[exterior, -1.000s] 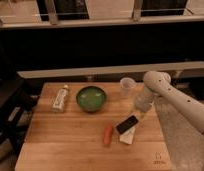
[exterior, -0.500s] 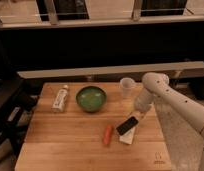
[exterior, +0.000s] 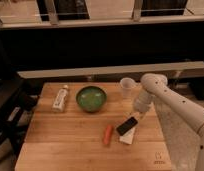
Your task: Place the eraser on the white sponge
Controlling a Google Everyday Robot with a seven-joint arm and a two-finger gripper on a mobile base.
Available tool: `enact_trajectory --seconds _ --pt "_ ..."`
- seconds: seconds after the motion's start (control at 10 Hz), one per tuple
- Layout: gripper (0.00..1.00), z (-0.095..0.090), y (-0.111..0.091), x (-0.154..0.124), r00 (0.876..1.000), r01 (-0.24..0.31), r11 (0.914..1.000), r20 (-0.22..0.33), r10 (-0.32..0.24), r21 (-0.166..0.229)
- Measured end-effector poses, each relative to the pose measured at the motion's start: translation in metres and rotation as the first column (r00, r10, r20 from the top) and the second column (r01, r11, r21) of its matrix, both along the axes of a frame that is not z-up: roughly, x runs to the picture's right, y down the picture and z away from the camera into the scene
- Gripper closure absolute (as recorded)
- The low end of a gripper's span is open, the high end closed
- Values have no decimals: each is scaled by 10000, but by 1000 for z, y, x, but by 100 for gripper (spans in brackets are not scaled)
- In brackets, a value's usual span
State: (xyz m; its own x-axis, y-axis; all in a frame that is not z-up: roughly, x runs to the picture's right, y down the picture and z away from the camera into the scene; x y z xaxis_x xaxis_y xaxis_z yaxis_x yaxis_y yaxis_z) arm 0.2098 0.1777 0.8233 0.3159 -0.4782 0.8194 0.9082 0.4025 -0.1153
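A wooden desk [exterior: 70,140] is shown from above. The black eraser [exterior: 126,126] is seen at a slant just above the white sponge [exterior: 128,136], near the right side of the desk, so the placing appears not yet to be done. The claw [exterior: 138,113] is held just above and behind the eraser, at the end of a white arm [exterior: 175,102] reaching in from the right; whether it is wide or narrow cannot be told, nor whether it touches the eraser. What seems left is for the eraser to be lowered and the arm to be drawn clear. An orange carrot [exterior: 108,134] lies just left of the sponge. A green bowl [exterior: 91,98], a white bottle [exterior: 60,97] and a clear cup [exterior: 126,86] stand further back.
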Motion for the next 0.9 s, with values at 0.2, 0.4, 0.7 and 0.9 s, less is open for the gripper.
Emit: enact_trajectory --seconds 0.2,0.4,0.7,0.9 --pt "54 -6 3 -8 9998 182 9998 47 -182 15" --pt "36 -9 4 -7 9998 202 9998 7 -202 34" --pt "20 -10 6 -8 9998 204 9998 19 -204 5" --pt "20 -11 6 -5 10000 -56 10000 2 56 49"
